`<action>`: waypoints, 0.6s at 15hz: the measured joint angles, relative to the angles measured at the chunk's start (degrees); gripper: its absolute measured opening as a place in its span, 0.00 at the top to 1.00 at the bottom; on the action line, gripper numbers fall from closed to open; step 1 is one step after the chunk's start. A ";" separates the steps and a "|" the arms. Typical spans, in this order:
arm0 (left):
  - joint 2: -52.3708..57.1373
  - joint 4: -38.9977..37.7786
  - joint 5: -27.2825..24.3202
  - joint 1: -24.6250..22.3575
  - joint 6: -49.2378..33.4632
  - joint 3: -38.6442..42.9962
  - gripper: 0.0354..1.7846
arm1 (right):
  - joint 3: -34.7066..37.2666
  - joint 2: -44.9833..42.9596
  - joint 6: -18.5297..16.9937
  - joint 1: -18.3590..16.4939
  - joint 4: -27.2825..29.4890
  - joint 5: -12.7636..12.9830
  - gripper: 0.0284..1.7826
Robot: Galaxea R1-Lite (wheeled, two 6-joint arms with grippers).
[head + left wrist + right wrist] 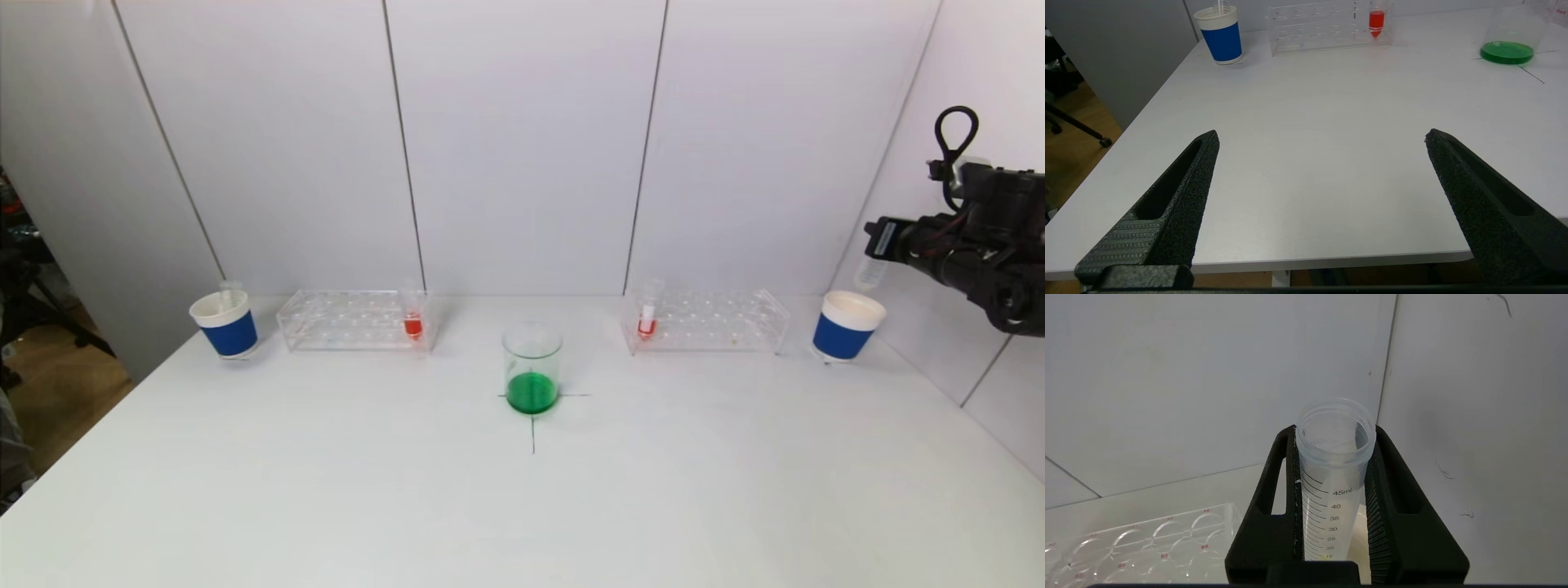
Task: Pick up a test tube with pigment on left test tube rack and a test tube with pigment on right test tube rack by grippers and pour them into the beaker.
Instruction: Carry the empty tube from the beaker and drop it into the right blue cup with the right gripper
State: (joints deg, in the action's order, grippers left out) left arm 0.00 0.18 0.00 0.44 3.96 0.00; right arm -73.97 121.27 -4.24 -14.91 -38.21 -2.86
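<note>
While the right gripper [1331,522] clamps the emptied test tube [1333,473], lower it plumb into the blue cup [846,325] at the beaker's [532,367] two o'clock — left gripper [1323,163] parked, jaws spread.

White table [326,490], black cross mark [533,425] drawn near centre. Beaker [532,367] with green liquid stands on the cross. Left clear rack [351,320] along the back edge, one tube with red pigment in its inner end. Right clear rack [710,321] mirrors it, red tube also at the inner end. Blue-and-white paper cup [226,323] just outside the left rack, a clear tube standing in it. Second blue-and-white cup [846,326] just outside the right rack.
</note>
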 joint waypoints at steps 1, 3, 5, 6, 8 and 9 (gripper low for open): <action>0.00 -0.02 0.00 0.00 0.00 0.00 0.01 | -0.04 0.69 -0.02 -0.20 -0.74 -0.40 0.74; 0.00 0.00 0.00 0.00 0.00 0.00 0.01 | -0.15 2.43 0.11 -0.60 -3.38 -0.88 0.74; 0.00 0.00 0.00 0.00 -0.02 0.00 0.01 | -0.26 3.95 0.15 -0.99 -4.16 -0.96 0.74; 0.00 0.00 0.00 0.00 -0.02 0.00 0.01 | -0.33 4.63 0.15 -1.18 -4.64 -0.96 0.74; 0.00 0.00 0.00 0.00 0.00 0.00 0.01 | -0.55 5.94 0.17 -1.34 -4.92 -1.01 0.74; 0.00 0.00 0.00 0.00 0.00 0.00 0.01 | -0.55 6.40 0.17 -1.38 -4.95 -1.04 0.74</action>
State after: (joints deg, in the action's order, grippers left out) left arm 0.00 0.18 0.00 0.44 3.96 0.00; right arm -74.52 127.67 -4.07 -16.29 -43.15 -3.90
